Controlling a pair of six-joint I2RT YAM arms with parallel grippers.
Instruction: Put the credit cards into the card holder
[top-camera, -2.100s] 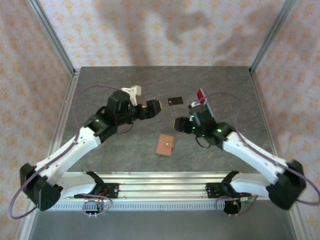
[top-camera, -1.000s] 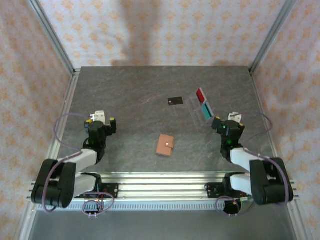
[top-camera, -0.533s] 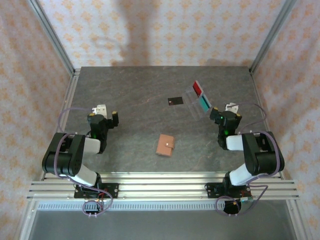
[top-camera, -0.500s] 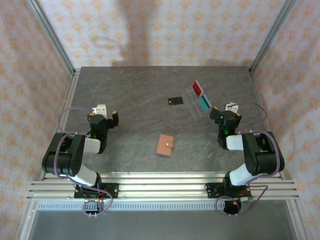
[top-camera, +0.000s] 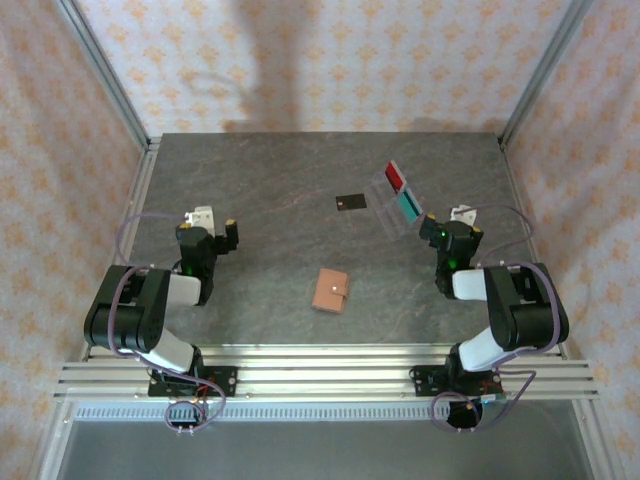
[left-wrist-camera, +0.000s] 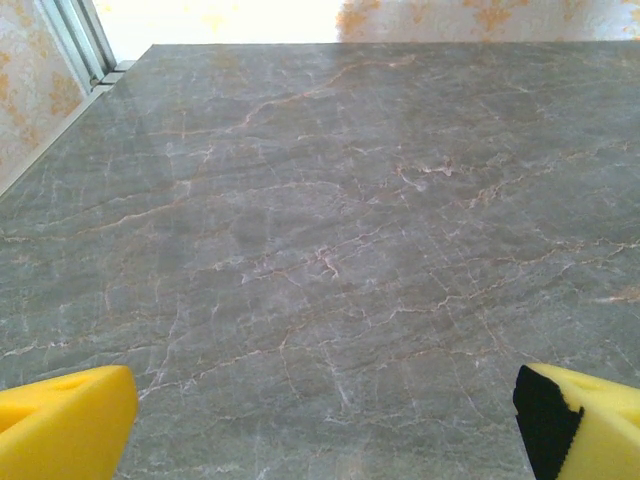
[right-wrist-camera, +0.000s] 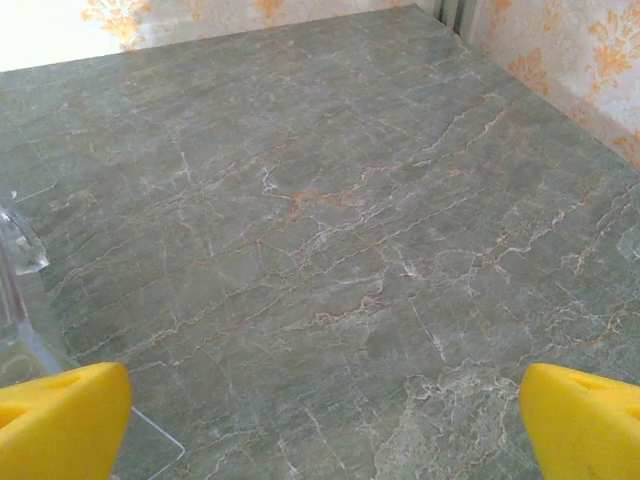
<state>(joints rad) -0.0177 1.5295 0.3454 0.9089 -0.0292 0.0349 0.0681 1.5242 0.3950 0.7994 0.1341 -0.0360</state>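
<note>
At centre we see the closed card holder (top-camera: 331, 290), the black card (top-camera: 350, 202) beyond it, the red card (top-camera: 394, 179) and teal card (top-camera: 408, 207) on a clear stand (top-camera: 388, 212). Our left gripper (top-camera: 215, 226) and right gripper (top-camera: 449, 222) sit folded aside, wide open and empty, likely leaving the layout unobstructed.

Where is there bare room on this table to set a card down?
Bare: the far-left stretch beyond the left gripper, and the middle strip between the brown card holder and the black card. Crowded: right of centre, where the red card and teal card lie on a clear tray close to the right gripper.
</note>
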